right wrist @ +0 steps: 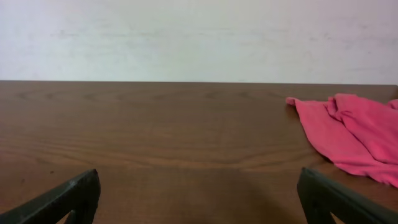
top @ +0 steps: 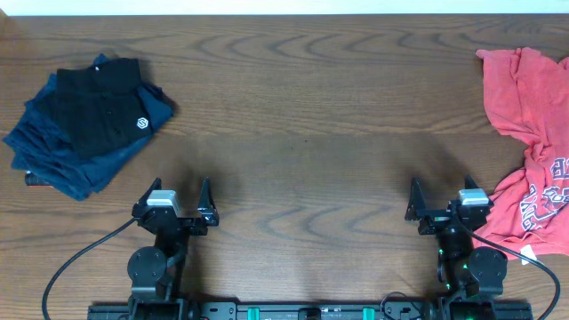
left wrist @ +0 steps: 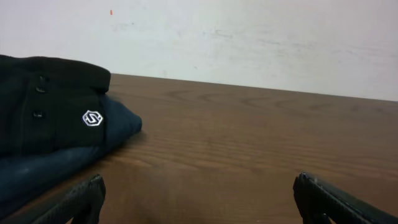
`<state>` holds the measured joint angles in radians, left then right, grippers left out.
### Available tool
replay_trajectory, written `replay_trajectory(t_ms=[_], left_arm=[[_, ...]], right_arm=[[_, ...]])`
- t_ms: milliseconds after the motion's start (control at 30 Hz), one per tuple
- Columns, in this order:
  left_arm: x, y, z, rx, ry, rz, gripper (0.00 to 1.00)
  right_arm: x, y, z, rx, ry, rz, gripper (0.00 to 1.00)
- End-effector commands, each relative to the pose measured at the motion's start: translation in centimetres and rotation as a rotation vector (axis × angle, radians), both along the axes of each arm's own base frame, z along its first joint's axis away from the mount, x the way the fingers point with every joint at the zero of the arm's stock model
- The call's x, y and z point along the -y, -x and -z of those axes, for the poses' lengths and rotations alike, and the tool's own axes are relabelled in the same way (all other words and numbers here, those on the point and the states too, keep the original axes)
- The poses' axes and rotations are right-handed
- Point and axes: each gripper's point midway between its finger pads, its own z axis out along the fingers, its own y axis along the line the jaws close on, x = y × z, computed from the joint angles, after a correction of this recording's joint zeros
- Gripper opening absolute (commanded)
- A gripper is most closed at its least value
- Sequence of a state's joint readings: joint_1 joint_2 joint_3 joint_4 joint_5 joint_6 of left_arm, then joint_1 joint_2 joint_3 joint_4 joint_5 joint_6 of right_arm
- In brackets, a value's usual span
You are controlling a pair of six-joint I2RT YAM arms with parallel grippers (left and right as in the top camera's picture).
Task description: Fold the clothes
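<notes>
Black left hand (top: 180, 189) and right hand (top: 443, 190) carry silver wrist blocks (top: 162, 199); black cables (top: 80, 253) loop from round bases (top: 147, 265).

the red-orange t-shirt (top: 526, 102) lies crumpled and unfolded on the table (top: 302, 133) at its right edge, partly cut off in the overhead view. white-and-navy block lettering (top: 540, 200) shows on its near part, and the far part spreads out in wrinkled folds (right wrist: 351, 130).
</notes>
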<state>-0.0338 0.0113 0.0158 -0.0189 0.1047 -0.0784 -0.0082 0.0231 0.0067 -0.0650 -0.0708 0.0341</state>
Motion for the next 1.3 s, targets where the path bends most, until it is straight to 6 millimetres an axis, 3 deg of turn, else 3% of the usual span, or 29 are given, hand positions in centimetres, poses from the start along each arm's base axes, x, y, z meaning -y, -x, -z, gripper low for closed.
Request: replay_trajectory(t_ms=[0,300,400,667,900,1033,1133,1267], left_arm=[[0.2,0.1,1.7,-0.060,0.010,0.012,0.98],[0.6,0.2,2.4,-0.106,0.026,0.032,0.98],[0.6,0.4,2.5,-0.173,0.080,0.021,0.98],[0.6,0.5,1.1,-0.460,0.107,-0.002,0.98],[0.6,0.5,1.8,-0.841,0.097,-0.025,0.98],[0.6,0.3,2.5,-0.952,0.093,-0.032,0.98],[0.6,0.2,3.2,-0.985,0.092,-0.035,0.98],[0.6,0.1,3.4,-0.992,0.092,-0.035,0.98]], right_arm=[[0.3,-0.1,0.9,-0.038,-0.013,0.018,0.99],[0.7,-0.3,3.7,-0.195,-0.011,0.042,0.99],[2.4,0.2,3.9,-0.310,-0.046,0.150,0.99],[4.6,1.4,1.9,-0.672,-0.038,0.295,0.99],[4.4,-0.7,0.7,-0.840,-0.058,0.278,0.99],[9.0,0.3,2.5,-0.900,-0.061,0.581,0.99],[12.5,2.0,4.4,-0.975,-0.084,0.799,0.91],[15.0,3.6,7.4,-1.104,-0.121,0.908,0.73]])
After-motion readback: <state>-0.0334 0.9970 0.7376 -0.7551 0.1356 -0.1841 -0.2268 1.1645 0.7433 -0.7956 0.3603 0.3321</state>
